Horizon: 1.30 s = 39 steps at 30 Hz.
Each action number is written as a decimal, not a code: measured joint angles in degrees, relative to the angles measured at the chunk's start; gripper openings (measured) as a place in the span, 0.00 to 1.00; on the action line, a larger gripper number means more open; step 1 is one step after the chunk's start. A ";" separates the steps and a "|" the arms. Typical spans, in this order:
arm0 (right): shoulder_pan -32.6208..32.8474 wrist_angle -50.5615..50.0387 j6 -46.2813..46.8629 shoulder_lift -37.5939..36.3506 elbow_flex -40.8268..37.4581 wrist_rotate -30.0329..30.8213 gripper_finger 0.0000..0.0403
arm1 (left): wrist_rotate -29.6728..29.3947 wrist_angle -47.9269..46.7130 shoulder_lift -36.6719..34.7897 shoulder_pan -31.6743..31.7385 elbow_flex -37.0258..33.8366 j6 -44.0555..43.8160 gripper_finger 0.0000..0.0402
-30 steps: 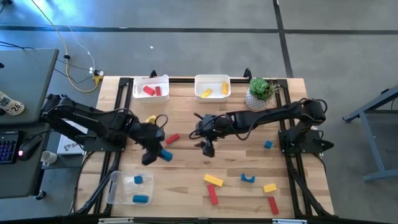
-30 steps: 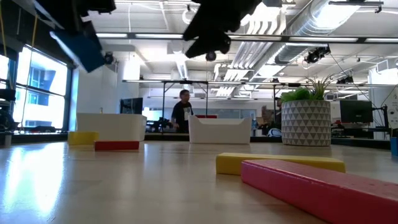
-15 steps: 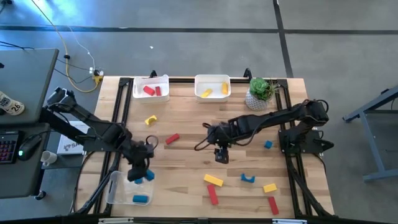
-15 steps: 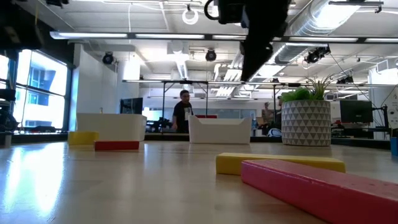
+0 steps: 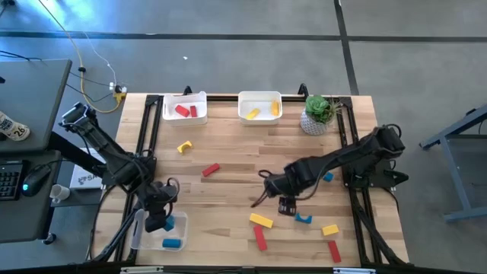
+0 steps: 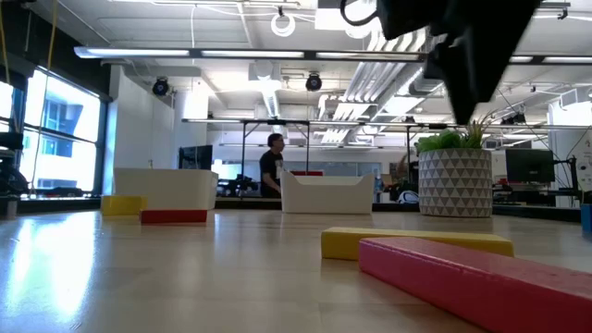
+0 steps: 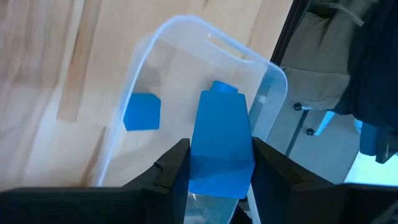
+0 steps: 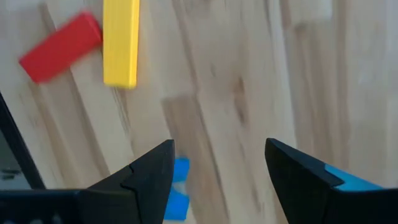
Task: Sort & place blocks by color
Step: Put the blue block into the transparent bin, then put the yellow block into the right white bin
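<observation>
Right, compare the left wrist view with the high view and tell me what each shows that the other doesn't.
Left wrist only: the left gripper shut on a blue block, its fingers pressed to the block's sides, over the clear bin.
High only: the white bins, the plant, the right gripper open near the blue arch block.
Both: the clear bin with a blue cube inside.

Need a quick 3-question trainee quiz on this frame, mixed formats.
1. True or false: the left gripper holds a blue block over the clear bin.
2. The right gripper is: A) shut on a red block, B) open and empty, C) inside the yellow bin.
3. Fill in: the blue arch block lies on the ____.

Key: 1 true; 2 B; 3 table.
</observation>
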 joint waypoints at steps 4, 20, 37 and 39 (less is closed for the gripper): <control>3.58 -3.02 3.68 0.07 -1.35 0.00 0.59 | -0.06 0.02 0.00 -1.60 0.00 -3.17 0.28; 21.20 -5.41 13.37 0.04 -10.29 -6.59 0.59 | 4.42 0.20 0.00 -3.03 0.00 -10.25 0.38; 33.26 -4.62 21.29 0.04 -11.02 1.36 0.59 | 5.97 0.98 0.00 -2.32 -0.01 -6.87 0.38; 33.83 -4.27 21.21 0.04 -11.02 1.98 0.59 | 5.73 0.99 0.00 -2.15 -0.02 -6.50 0.38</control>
